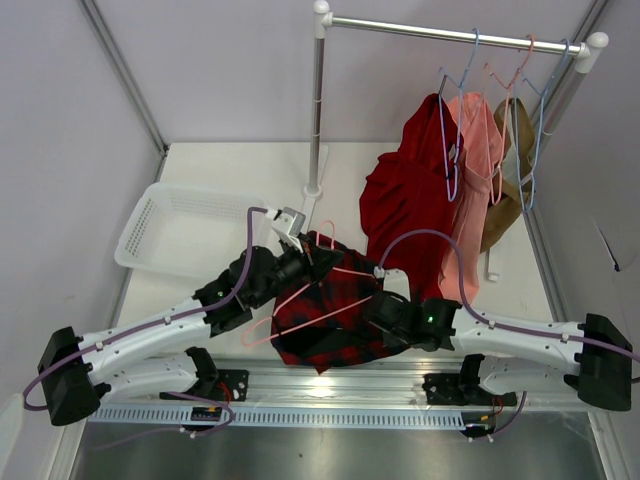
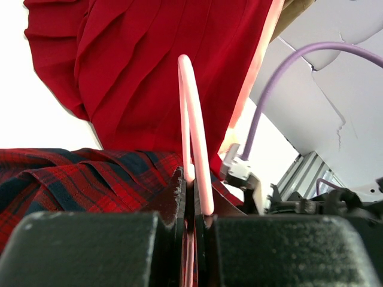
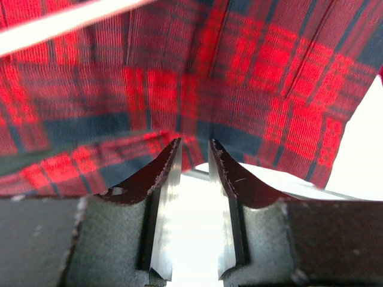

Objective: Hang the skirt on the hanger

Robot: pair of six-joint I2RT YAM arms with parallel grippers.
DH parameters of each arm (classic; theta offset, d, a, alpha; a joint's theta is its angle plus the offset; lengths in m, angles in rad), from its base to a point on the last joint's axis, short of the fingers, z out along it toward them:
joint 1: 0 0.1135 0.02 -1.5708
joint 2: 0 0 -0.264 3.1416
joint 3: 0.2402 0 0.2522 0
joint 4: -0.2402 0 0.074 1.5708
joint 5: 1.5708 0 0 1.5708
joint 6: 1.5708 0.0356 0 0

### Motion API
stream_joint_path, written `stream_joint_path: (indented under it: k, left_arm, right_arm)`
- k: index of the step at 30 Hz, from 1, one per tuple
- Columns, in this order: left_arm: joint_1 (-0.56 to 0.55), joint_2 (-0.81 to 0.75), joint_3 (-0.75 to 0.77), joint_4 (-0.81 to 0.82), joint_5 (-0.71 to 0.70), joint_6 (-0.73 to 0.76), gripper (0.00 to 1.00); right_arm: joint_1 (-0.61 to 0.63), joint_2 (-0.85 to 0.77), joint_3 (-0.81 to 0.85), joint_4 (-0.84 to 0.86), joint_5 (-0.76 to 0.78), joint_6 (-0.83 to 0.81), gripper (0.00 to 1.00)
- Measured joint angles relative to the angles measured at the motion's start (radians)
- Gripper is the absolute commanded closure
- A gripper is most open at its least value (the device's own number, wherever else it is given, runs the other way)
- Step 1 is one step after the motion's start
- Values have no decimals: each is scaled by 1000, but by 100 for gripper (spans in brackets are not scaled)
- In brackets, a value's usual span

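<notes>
left wrist only: left end effector (image 2: 194, 197) pinching hanger (image 2: 200, 149)

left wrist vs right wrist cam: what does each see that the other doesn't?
Left wrist only: the left gripper shut on the pink hanger, the plain red garment behind it, a purple cable. Right wrist only: the right gripper, jaws apart, nothing between them, tips by the lower edge of the plaid skirt. Both: the plaid skirt, filling the right wrist view, low left in the left one. A pale strip at the right wrist view's top left may be the hanger; cannot confirm.
</notes>
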Motion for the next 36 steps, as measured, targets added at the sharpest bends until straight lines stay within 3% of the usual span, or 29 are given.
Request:
stream_joint_path:
  k: [11,36]
  left_arm:
    - [0,6,11,-2,0,0,100]
    - [0,16,19,-10,1,2,100]
  right_arm:
    - [37,-48,-54,-42,2,55,68]
    - [-103,35,-104,131,-2,-58,64]
